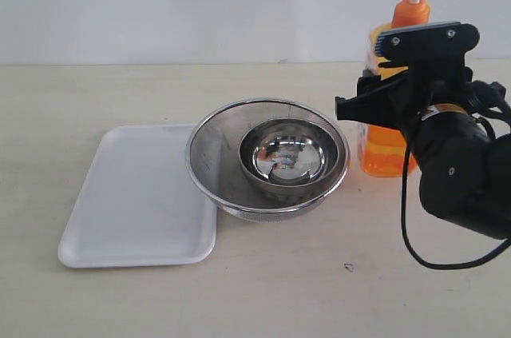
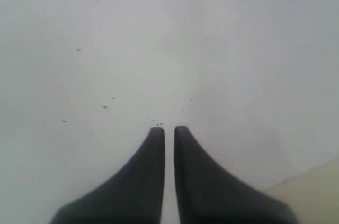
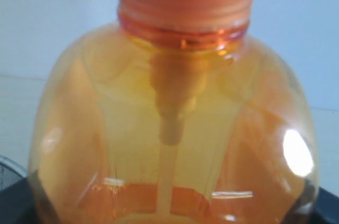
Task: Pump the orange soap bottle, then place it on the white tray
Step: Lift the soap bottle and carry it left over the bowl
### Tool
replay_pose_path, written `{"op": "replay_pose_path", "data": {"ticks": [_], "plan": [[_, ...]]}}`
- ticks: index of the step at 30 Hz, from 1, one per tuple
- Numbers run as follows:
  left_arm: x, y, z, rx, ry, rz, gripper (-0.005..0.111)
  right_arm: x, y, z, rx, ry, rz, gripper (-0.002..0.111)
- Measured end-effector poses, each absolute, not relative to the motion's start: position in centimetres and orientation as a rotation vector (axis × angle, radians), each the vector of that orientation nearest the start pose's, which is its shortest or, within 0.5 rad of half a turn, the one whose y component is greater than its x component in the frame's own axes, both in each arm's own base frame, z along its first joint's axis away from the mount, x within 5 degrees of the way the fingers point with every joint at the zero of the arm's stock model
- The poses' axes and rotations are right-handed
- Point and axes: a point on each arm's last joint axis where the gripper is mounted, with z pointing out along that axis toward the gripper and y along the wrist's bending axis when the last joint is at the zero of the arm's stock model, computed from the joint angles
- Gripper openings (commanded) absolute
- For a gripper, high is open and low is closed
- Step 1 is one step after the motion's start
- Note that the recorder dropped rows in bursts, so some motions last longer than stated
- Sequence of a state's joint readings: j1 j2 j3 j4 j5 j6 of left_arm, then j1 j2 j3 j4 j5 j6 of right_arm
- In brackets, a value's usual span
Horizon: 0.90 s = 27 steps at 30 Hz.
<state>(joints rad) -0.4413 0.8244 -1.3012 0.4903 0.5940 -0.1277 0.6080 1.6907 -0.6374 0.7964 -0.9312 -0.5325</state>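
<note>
Right of the bowls [image 1: 267, 158], right gripper [image 1: 375, 110] clamping orange soap bottle [image 1: 383, 154], dip tube [image 3: 168, 166] seen only wrist-side, left gripper [image 2: 168, 128] closed.

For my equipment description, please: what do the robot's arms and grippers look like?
The right arm is black and bulky with rounded housing, a flat plate bearing two screws, a yellow band and a looping black cable. The left gripper has two dark fingers tapering to narrow tips.

One orange soap bottle [image 1: 382, 153]; one white tray [image 1: 136, 202]; two steel bowls — a mesh bowl [image 1: 209, 154], a polished bowl [image 1: 283, 158].
</note>
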Motion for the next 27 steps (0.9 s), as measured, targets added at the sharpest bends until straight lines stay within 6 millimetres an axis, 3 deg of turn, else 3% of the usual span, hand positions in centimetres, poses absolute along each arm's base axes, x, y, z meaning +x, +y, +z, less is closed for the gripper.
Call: {"op": "replay_pose_path", "data": {"ticks": [8,16,22,27], "plan": [[10.1,-1.1,52.4,0.248,1.403,0.192,0.005,27.7,12.9,20.7,-0.093,1.697,-0.092,0.000],[7.6,1.4,53.7,0.095,1.324,0.285,0.005,27.7,13.0,20.7,-0.117,1.707,-0.101,0.000],[6.7,2.6,53.9,0.030,1.369,0.344,0.005,27.7,13.3,21.0,-0.183,1.739,-0.110,0.000],[6.7,2.7,53.8,0.031,1.384,0.363,0.005,29.0,14.8,25.4,-0.207,1.681,-0.041,0.000]]}}
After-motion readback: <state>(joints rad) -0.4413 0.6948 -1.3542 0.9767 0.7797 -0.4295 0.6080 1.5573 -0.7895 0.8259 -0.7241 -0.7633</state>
